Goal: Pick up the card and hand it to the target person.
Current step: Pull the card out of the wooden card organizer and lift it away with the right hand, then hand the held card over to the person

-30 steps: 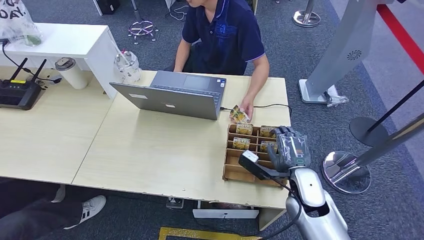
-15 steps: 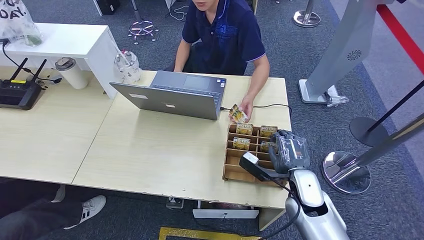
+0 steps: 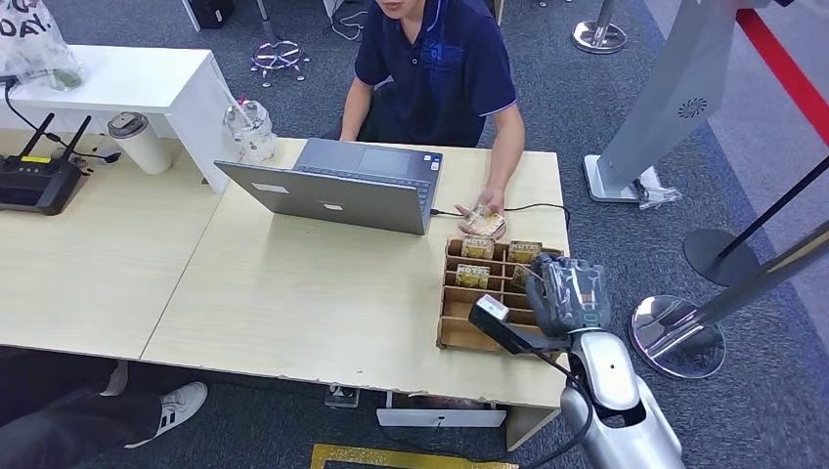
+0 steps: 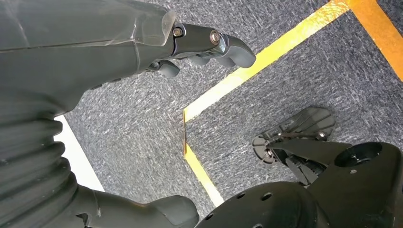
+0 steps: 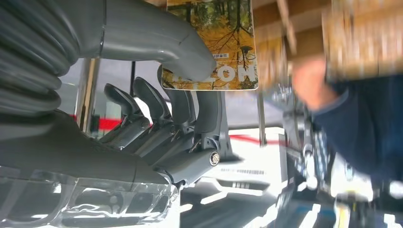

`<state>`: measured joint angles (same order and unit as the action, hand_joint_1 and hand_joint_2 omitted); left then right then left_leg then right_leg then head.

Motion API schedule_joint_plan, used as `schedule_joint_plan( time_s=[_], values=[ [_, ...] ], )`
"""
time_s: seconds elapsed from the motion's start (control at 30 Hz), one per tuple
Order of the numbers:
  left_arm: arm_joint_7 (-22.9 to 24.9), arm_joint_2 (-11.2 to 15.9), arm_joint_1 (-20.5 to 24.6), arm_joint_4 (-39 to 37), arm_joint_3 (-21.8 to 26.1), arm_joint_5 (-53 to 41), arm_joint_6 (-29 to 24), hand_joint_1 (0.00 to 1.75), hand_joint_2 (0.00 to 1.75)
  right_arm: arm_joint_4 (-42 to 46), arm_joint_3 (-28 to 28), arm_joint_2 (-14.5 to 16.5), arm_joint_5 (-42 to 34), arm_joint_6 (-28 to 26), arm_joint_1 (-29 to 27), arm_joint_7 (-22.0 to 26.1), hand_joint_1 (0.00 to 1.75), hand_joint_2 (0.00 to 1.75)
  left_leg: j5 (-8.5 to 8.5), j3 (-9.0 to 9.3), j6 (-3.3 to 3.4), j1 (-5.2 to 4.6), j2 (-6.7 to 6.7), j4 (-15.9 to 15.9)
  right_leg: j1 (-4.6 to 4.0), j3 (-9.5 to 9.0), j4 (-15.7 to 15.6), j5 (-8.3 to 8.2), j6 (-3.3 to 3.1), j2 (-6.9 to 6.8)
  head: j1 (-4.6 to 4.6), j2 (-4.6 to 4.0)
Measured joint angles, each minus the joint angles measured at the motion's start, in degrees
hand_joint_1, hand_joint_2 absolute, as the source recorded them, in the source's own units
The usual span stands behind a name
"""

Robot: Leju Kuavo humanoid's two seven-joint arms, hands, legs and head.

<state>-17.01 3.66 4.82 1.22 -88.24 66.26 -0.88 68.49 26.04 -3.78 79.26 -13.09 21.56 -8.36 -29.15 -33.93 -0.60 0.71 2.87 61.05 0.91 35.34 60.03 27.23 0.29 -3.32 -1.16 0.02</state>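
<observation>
- Robot hand, right (image 3: 567, 295), is seen over the near right part of the card rack (image 3: 459, 318); in the right wrist view a card (image 5: 211, 45) is pinched between its thumb (image 5: 157, 40) and darker fingers (image 5: 190, 114), so this robot hand is judged to be holding the card.
- Robot hand, left (image 4: 204, 45), is seen hanging above the carpet (image 4: 142, 128), its fingers curled in with nothing between them.
- The held card is seen flat against the thumb, its long axis running away from the wrist towards the rack's slots; whether it is lifted fully clear of the rack cannot be told.
- The handover is judged to turn on one relation: the person (image 3: 435, 68) sits across the table (image 3: 293, 283), beyond the rack, so the card must be carried forward and slightly leftward from the right robot hand. The right arm is far the nearer; the left is well apart from everything.
- The person's hand (image 3: 486, 213) is seen resting just beyond the rack's far edge with another card (image 3: 481, 224) under its fingers.
- More cards are seen standing in the rack's far slots.
- A laptop (image 3: 337, 186) is seen open on the pale wooden table, left of the rack, with a cable running past the person's hand.
- Farther off, a cup (image 3: 142, 142) and a router (image 3: 34, 181) are seen on the table, and a white stand and barrier posts are seen on grey carpet.
</observation>
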Motion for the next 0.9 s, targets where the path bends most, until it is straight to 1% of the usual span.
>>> schedule_joint_plan(
  time_s=[0.1,0.23,0.33,0.43,0.57,0.77,0.87,0.9],
  values=[
    [0.8,-0.1,-0.4,0.0,0.0,-0.5,0.6,0.00,1.75,3.2,-1.0,-0.6,-0.2,-1.2,0.0,0.4,1.60,1.75,0.00,0.00,0.00,0.00,0.00,0.0,0.00,-0.01,0.0,0.00,0.00,0.00,-0.01,0.00],
    [0.9,-0.4,-1.0,0.0,0.0,-1.7,0.5,0.00,1.75,5.6,-3.0,-1.2,-2.1,-4.8,1.3,1.5,1.64,1.75,0.00,-0.01,0.00,-0.01,0.00,0.0,0.01,-0.01,0.0,0.00,0.00,0.00,0.00,0.00],
    [0.9,-0.5,-1.0,0.0,0.0,-2.7,0.7,0.00,1.75,5.5,-4.3,-1.2,-4.0,-5.4,4.0,2.3,1.64,1.75,0.00,-0.01,0.00,-0.01,0.01,0.0,0.01,-0.01,0.0,-0.02,0.00,0.00,0.00,0.00],
    [1.0,-0.5,-1.0,0.0,0.0,-4.4,1.5,0.00,1.75,3.4,-4.9,-0.9,-7.2,-4.4,6.9,4.2,1.66,1.75,0.02,0.01,-0.02,0.00,0.01,0.0,0.00,-0.02,0.0,-0.05,-0.02,0.01,0.00,0.00],
    [1.3,-0.5,-0.6,0.0,0.0,-7.0,2.5,0.00,1.75,-2.0,-5.1,1.2,-10.5,-2.7,10.3,6.1,1.68,1.75,0.10,0.01,0.00,0.02,-0.01,0.0,-0.01,-0.02,0.0,-0.06,-0.03,0.00,-0.01,0.00],
    [2.0,-0.4,0.2,0.0,0.0,-9.0,2.1,0.00,1.75,-10.7,-5.0,5.0,-10.3,-2.3,14.8,6.2,1.69,1.75,0.11,0.00,-0.02,0.02,-0.01,0.0,-0.01,-0.01,0.0,-0.06,-0.04,0.00,0.00,0.00],
    [2.2,-0.4,0.7,0.0,0.0,-9.2,1.5,0.00,1.75,-14.1,-4.9,6.7,-10.3,-2.9,16.7,6.2,1.62,1.75,0.12,0.00,-0.02,0.02,-0.02,0.0,-0.01,-0.01,0.0,-0.06,-0.04,-0.01,0.00,0.00],
    [2.2,-0.3,0.9,0.0,0.0,-9.1,1.2,0.00,1.75,-14.8,-4.9,7.2,-10.4,-3.3,17.1,6.1,1.54,1.75,0.12,0.00,-0.01,0.01,-0.02,0.0,-0.01,-0.01,0.0,-0.07,-0.03,-0.01,0.00,0.00]
  ],
)
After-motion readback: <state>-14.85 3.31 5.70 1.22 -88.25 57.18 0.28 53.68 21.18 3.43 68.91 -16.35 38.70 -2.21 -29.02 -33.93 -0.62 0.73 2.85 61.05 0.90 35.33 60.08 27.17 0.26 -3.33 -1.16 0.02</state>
